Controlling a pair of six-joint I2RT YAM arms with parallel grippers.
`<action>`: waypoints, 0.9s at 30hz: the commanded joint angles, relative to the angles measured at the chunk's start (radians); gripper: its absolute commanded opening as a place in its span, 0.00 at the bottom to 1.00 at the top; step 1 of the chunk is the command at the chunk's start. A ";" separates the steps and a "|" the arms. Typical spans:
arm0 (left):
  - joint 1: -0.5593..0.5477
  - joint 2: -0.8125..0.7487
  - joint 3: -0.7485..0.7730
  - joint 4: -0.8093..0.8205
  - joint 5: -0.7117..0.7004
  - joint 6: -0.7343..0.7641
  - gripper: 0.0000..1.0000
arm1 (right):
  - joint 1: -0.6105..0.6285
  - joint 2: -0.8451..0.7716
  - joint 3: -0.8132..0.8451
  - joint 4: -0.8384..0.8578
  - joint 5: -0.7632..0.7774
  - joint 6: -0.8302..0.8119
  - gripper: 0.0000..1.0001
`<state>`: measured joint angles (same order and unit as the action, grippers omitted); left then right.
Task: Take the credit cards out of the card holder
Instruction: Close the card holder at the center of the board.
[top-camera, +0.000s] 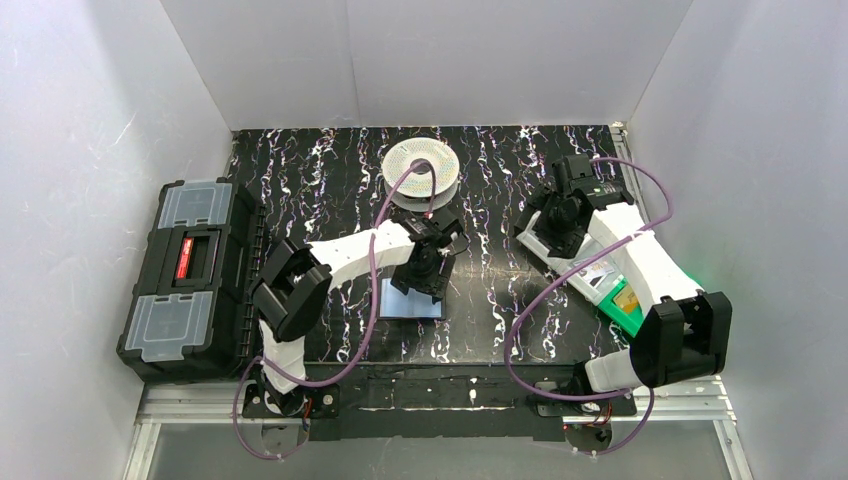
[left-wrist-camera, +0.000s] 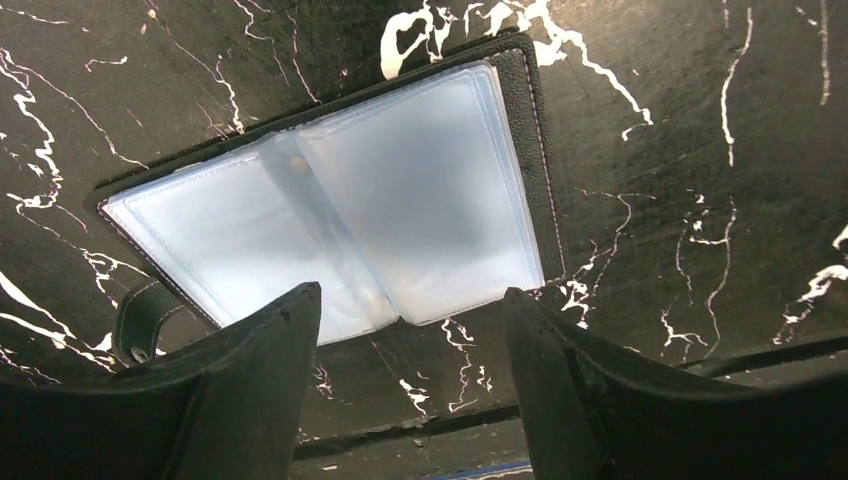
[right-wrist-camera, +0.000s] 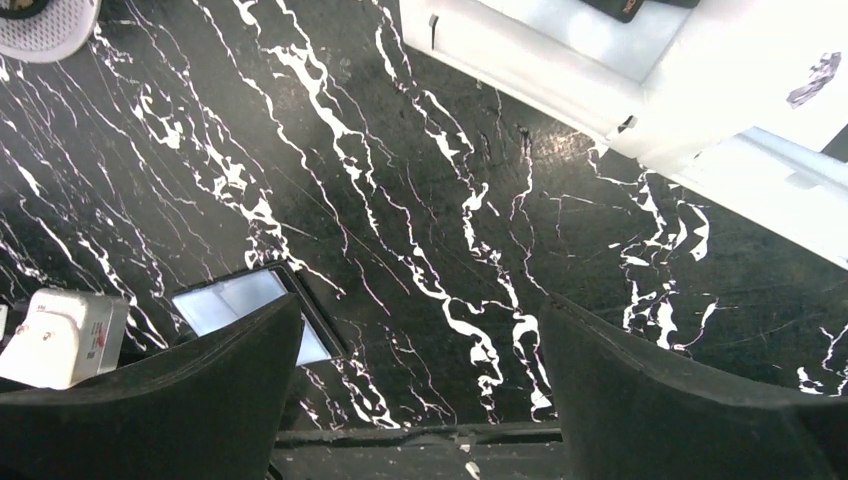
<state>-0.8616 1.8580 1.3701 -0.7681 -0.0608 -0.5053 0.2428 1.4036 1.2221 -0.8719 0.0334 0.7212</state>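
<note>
At far left, beside the tabletop's edge: black toolbox (top-camera: 190, 275), red label too small to read. Mid-table, below left gripper (left-wrist-camera: 410, 298), its jaws parted and holding nothing: card holder (left-wrist-camera: 420, 190), lying open and flat, clear sleeves up, long axis across the table, tab (left-wrist-camera: 140, 320) at its left end. Black white-veined table (top-camera: 490, 330), white walls (top-camera: 450, 60). Rightward, right gripper (right-wrist-camera: 420, 305), spread wide, empty.

the holder (top-camera: 412, 301) lies on the table (top-camera: 500, 200) under my left pincer (left-wrist-camera: 410, 295), spool (top-camera: 421, 168) behind it, toolbox (top-camera: 190, 270) far left.
</note>
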 joint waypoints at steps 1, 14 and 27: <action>-0.020 0.018 0.039 -0.051 -0.068 0.007 0.65 | 0.003 -0.001 -0.030 0.064 -0.064 -0.016 0.94; -0.046 0.086 0.061 -0.043 -0.057 0.004 0.65 | 0.008 0.012 -0.075 0.108 -0.102 -0.019 0.95; -0.044 0.158 0.021 -0.039 -0.115 0.003 0.54 | 0.021 0.020 -0.097 0.125 -0.122 -0.016 0.95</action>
<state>-0.9035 1.9717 1.4143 -0.7864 -0.1081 -0.5056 0.2543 1.4162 1.1446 -0.7742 -0.0677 0.7204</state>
